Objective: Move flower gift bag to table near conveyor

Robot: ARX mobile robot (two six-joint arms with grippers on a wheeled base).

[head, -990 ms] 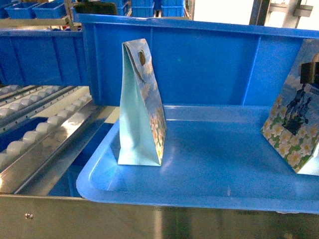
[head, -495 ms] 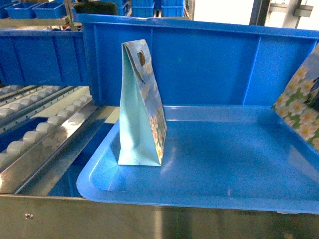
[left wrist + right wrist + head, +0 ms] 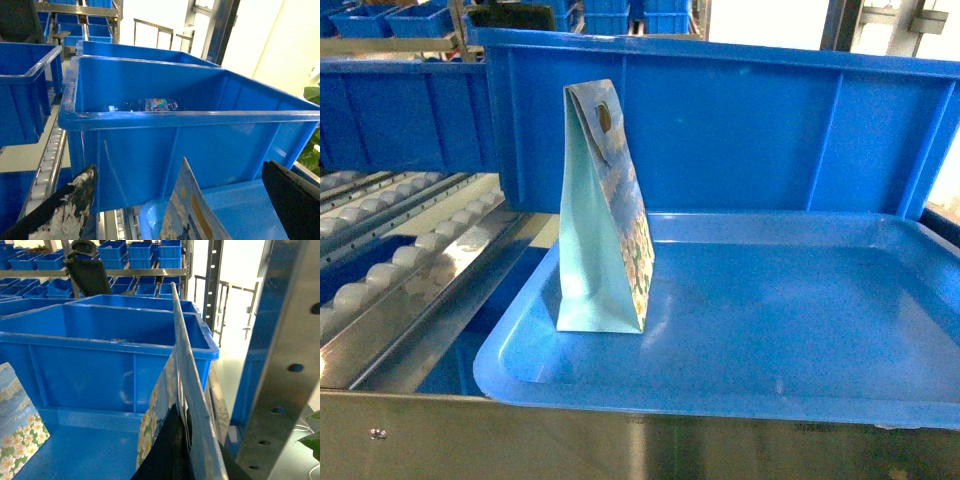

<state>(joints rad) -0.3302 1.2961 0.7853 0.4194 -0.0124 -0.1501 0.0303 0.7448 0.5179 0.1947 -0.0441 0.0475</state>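
A flower gift bag (image 3: 181, 375) shows edge-on in the right wrist view, with my right gripper (image 3: 187, 427) shut on its upper part, beside the blue tray's right end. This bag and gripper are outside the head view. A second flower gift bag (image 3: 603, 220) stands upright at the tray's left end; it shows too in the corner of the right wrist view (image 3: 20, 435). My left gripper (image 3: 179, 172) points level, open, in front of that second bag, touching nothing. The conveyor (image 3: 400, 260) of white rollers slopes along the left. The table is out of view.
The glossy blue tray (image 3: 620, 395) rests on a steel frame. A deep blue bin (image 3: 720, 130) stands right behind it, with a bottle (image 3: 150, 105) inside. A perforated steel post (image 3: 280, 365) rises close to the right of the held bag. More blue bins fill the back shelves.
The bag held at the right edge of the head view has moved right, together with the gripper, and left that view. The bag at the tray's left end has not moved.
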